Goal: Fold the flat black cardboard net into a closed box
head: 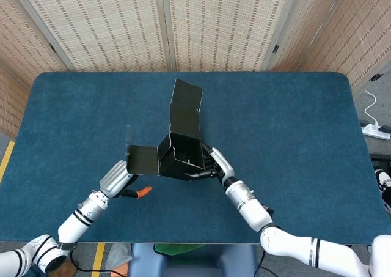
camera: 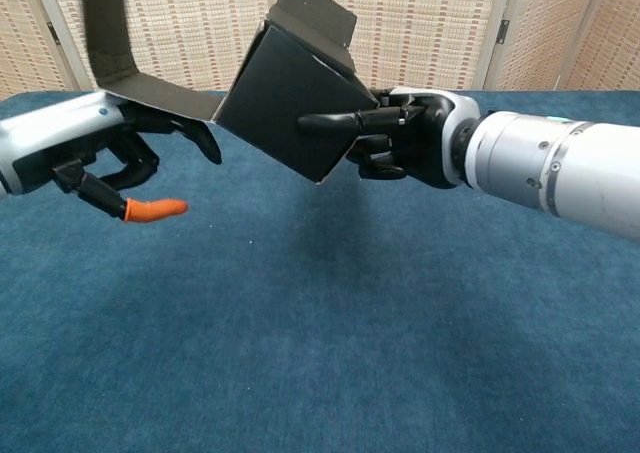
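The black cardboard box (head: 182, 150) (camera: 288, 108) is partly folded and held tilted above the blue table (head: 293, 124). Its lid flap (head: 186, 99) (camera: 318, 8) stands open at the far side. A long side flap (head: 142, 159) (camera: 160, 93) sticks out to the left, its end panel (camera: 101, 23) bent upright. My right hand (head: 215, 164) (camera: 400, 145) grips the box from the right, one finger stretched along its wall. My left hand (head: 118, 177) (camera: 105, 158), with an orange fingertip (camera: 152, 210), sits under the side flap with its fingers spread and touching the underside.
Woven folding screens (head: 201, 26) stand behind the table's far edge. A white power strip (head: 376, 130) lies on the floor at the right. Blue table surface extends all around the box.
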`<state>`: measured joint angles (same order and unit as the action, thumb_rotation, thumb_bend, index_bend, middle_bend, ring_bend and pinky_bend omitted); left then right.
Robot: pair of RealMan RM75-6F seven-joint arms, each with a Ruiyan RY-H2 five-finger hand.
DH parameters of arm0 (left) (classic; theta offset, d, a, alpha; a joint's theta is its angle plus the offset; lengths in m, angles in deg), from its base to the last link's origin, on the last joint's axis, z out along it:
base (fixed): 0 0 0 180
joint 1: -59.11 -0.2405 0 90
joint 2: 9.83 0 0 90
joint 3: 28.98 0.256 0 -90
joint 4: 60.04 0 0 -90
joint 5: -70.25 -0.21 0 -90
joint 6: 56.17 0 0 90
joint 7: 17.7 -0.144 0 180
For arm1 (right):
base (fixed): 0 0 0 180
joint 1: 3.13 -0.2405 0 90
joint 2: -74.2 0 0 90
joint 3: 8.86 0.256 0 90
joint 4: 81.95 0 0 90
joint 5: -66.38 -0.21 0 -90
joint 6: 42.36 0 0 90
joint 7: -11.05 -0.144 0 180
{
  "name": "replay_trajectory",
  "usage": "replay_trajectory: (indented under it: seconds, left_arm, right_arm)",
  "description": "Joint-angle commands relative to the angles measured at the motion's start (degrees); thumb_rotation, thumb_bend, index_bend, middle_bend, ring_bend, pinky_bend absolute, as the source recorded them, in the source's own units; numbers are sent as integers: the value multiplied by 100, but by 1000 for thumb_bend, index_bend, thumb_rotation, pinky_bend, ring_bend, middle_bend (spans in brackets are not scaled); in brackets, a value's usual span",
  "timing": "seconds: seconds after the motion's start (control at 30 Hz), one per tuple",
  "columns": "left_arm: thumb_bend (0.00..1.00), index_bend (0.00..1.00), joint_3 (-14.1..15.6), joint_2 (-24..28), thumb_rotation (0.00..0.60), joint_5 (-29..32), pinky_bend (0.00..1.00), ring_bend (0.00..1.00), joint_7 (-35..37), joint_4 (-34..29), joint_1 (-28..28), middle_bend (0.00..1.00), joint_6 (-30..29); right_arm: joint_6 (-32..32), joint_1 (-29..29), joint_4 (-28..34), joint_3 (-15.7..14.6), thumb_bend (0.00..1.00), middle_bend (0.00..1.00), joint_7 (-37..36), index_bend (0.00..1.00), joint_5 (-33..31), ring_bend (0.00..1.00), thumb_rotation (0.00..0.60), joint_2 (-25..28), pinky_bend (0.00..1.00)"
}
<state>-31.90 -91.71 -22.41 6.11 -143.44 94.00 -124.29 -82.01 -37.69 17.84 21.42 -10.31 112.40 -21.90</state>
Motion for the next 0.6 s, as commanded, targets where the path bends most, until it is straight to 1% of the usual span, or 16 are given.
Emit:
replay_trajectory:
  seconds: [0.03, 0.1, 0.3, 0.47, 0.6]
  left_arm:
    - [358, 379, -62, 51, 600, -378, 899, 880, -684, 83, -327, 388, -901]
    - [362, 378, -55, 51, 600, -484, 899, 879, -840, 52, -376, 387, -1081]
    - [364, 383, -156, 9, 600, -716, 900, 879, -938, 88, -278, 393, -1301]
    - [362, 383, -144, -37, 600, -896, 899, 879, -988, 127, -104, 397, -1218]
    - [363, 384, -189, -220, 600, -990, 900, 879, -992, 396, 48, 402, -1211]
  right_arm:
    - [-4, 42, 18, -209, 227, 522, -3, 495, 268, 785, 600, 70, 1000]
    - [-12, 46, 13, -291, 227, 520, -36, 495, 386, 785, 600, 83, 1000]
    - [-84, 14, -62, -522, 227, 519, -73, 495, 629, 785, 600, 36, 1000]
    - [-176, -49, -164, -662, 227, 518, -70, 495, 743, 785, 600, -80, 1000]
    - [-368, -119, -352, -826, 227, 517, 99, 495, 910, 785, 600, -237, 1000]
